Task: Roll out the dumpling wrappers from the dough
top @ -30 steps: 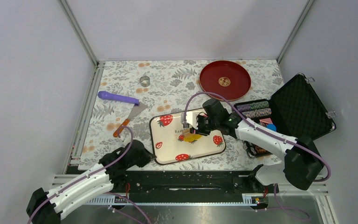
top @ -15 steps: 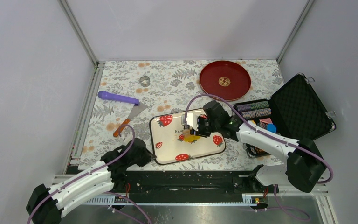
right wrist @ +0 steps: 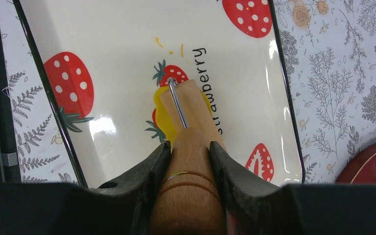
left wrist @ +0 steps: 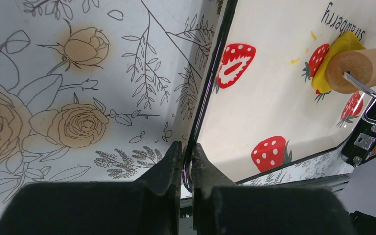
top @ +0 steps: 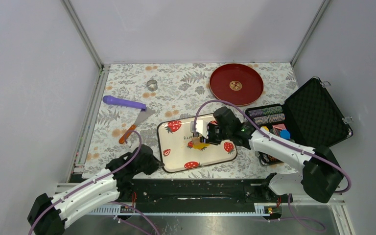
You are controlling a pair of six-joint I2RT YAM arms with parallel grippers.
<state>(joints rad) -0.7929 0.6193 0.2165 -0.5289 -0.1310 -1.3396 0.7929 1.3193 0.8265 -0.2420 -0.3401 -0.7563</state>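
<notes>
A white tray (top: 178, 147) printed with red strawberries lies at the near middle of the table. On it sits a small flattened patch of yellow dough (top: 201, 145) (right wrist: 161, 115) (left wrist: 341, 43). A wooden roller (right wrist: 188, 105) (left wrist: 363, 68) rests on top of the dough and hides most of it. My right gripper (top: 209, 133) (right wrist: 190, 149) is shut on the roller's wooden handle. My left gripper (top: 152, 164) (left wrist: 186, 147) is shut on the tray's black rim at its near left corner. The dumpling wrappers are out of view.
A purple-handled tool (top: 123, 102) and an orange-handled spatula (top: 136, 125) lie left of the tray. A small metal ring (top: 152, 84) sits at the back. A red plate (top: 236, 84) is at the back right. An open black case (top: 303, 117) with poker chips stands on the right.
My right gripper has shifted slightly with the roller over the dough. My left gripper has stayed clamped on the tray's rim.
</notes>
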